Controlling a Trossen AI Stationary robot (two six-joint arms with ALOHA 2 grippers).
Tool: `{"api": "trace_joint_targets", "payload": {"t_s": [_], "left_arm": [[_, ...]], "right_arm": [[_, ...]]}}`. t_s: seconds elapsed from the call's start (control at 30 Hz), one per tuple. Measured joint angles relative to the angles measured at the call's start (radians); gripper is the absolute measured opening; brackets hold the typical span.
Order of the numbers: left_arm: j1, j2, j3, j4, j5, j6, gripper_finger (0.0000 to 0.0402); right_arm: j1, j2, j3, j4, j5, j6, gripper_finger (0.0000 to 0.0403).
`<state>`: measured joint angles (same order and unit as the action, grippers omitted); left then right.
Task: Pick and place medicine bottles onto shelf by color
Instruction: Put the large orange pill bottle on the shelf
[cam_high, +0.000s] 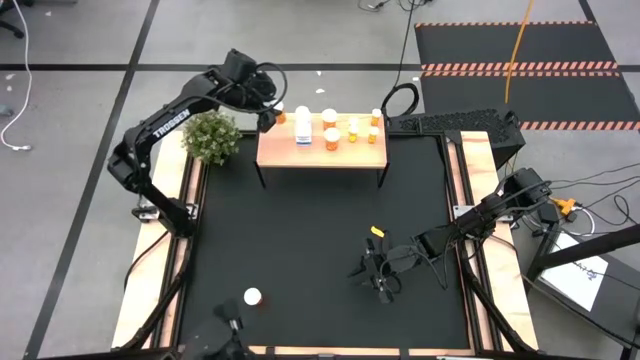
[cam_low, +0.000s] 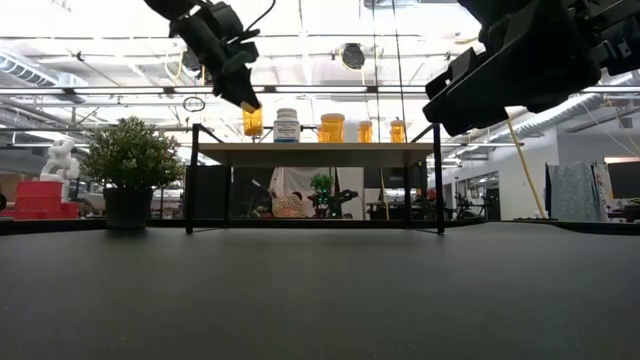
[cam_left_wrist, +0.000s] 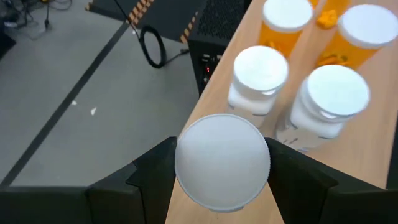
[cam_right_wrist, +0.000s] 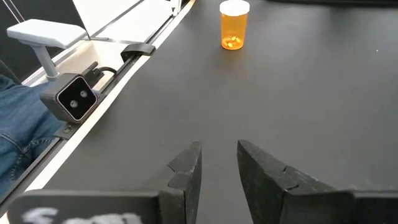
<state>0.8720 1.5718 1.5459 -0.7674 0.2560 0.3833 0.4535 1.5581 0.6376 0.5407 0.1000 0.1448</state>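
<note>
At the shelf's (cam_high: 322, 152) left end, the left gripper (cam_high: 268, 116) holds an orange bottle (cam_low: 252, 120) with a white cap (cam_left_wrist: 222, 160), one finger (cam_left_wrist: 152, 174) on each side of it. From the low view this bottle appears at the height of the shelf top; whether its base touches the wood cannot be told. In the left wrist view the cap covers the bottle's body entirely, and the gripper's fingers are cut off by the frame edge.

Two white bottles (cam_left_wrist: 258, 78) stand on the shelf just beyond the held one, with orange, white-capped bottles (cam_high: 330, 120) further along. Those in the left wrist view are partly cropped, and the smallest ones at the shelf's right end are hard to make out from above.

Over the black table (cam_high: 300, 240), right of centre, the right gripper (cam_high: 380, 275) hangs with its fingers a narrow gap apart and nothing between them. One orange bottle (cam_right_wrist: 234, 25) stands alone near the table's front edge. In the low view the right arm shows only as a dark mass, its gripper at the upper right. A potted plant (cam_high: 211, 136) stands beside the shelf's left end. A person's jeans (cam_right_wrist: 15, 134) show at the frame's edge.
</note>
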Motion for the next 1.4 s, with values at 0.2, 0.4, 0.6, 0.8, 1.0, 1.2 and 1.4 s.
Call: {"api": "trace_joint_targets", "payload": {"t_s": [0.2, 0.4, 0.6, 0.8, 1.0, 1.2, 1.4], "left_arm": [[0.004, 0.035, 0.0, 0.002, -0.013, -0.026, 0.0227], [0.0, 0.056, 0.0, 0.002, -0.013, -0.038, 0.0228], [-0.003, 0.058, 0.0, -0.004, -0.034, -0.038, 0.0228], [-0.003, 0.058, -0.01, 0.001, -0.072, -0.053, 0.0228], [-0.005, 0.058, -0.077, 0.052, -0.075, -0.064, 0.0228], [-0.01, 0.054, -0.106, 0.091, -0.081, -0.054, 0.0228], [-0.017, 0.054, -0.108, 0.11, -0.086, -0.048, 0.0228]], "right_arm": [[0.014, 0.0, 0.0, 0.004, 0.022, 0.011, 0.0098], [0.019, 0.0, 0.0, 0.009, 0.084, 0.034, 0.0098], [0.02, 0.0, 0.0, 0.009, 0.083, 0.034, 0.0098], [0.02, 0.0, 0.0, 0.009, 0.083, 0.034, 0.0098], [0.02, 0.0, 0.0, 0.009, 0.083, 0.034, 0.0098], [0.02, 0.0, 0.0, 0.009, 0.083, 0.029, 0.0098], [0.02, 0.0, 0.0, 0.009, 0.083, 0.027, 0.0098]]}}
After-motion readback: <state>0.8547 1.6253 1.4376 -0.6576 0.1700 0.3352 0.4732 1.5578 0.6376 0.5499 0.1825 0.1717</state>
